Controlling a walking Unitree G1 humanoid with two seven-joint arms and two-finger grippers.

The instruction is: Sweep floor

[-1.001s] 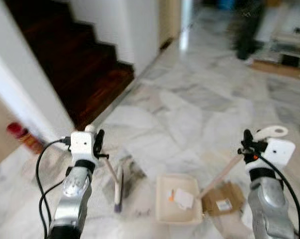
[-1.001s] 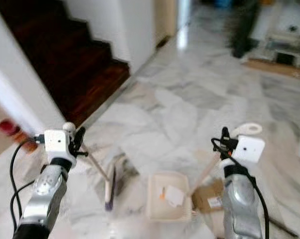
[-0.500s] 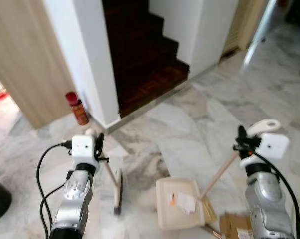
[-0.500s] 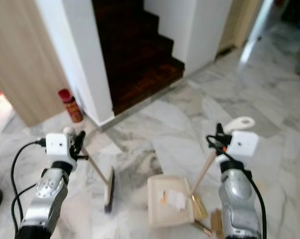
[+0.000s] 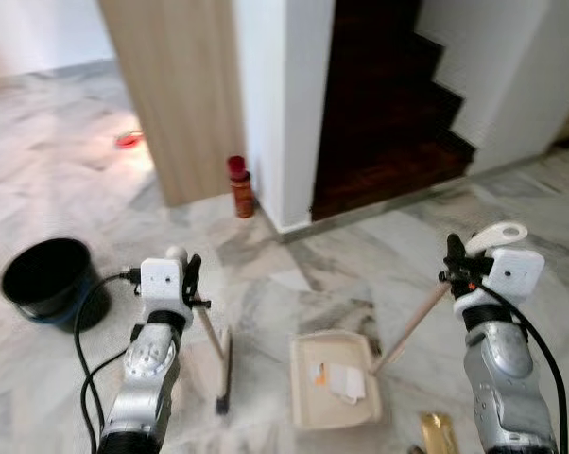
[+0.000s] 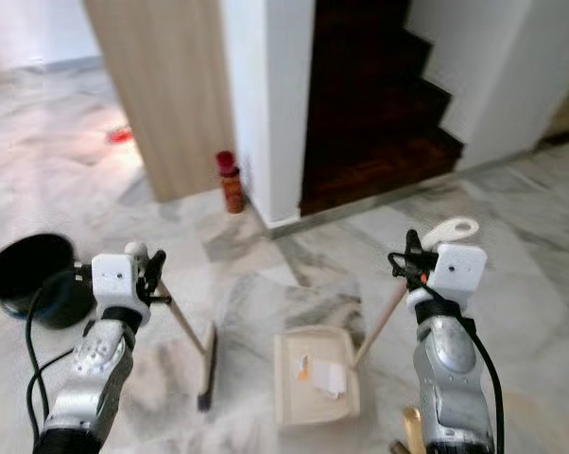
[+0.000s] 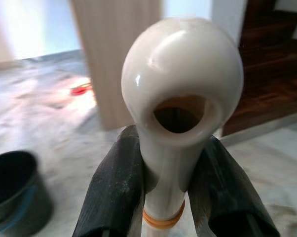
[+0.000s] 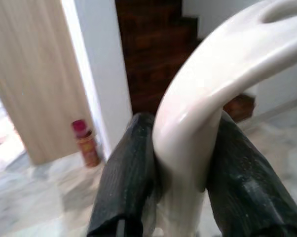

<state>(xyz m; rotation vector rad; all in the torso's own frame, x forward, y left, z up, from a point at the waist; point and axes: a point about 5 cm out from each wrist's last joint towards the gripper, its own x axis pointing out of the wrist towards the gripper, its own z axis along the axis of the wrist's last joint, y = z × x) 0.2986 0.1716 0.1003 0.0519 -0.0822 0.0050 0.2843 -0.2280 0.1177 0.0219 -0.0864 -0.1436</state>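
Left: bucket [image 5: 46, 281], black, on the floor [image 5: 67, 180] well out beyond the left gripper [image 5: 185, 276]. Left gripper clenched on the broom [image 5: 223, 355] handle's knob end, brush head held just above the floor below and just inward. Centre: dustpan [image 5: 334, 378], held up off the floor between the grippers, paper scraps [image 5: 339, 378] already inside. Right gripper [image 5: 452, 265] clamped on the dustpan's long handle near its looped top. Advised: pan kept raised and level, carried to the black bucket. Red can [image 5: 240, 186] by the wall corner ahead.
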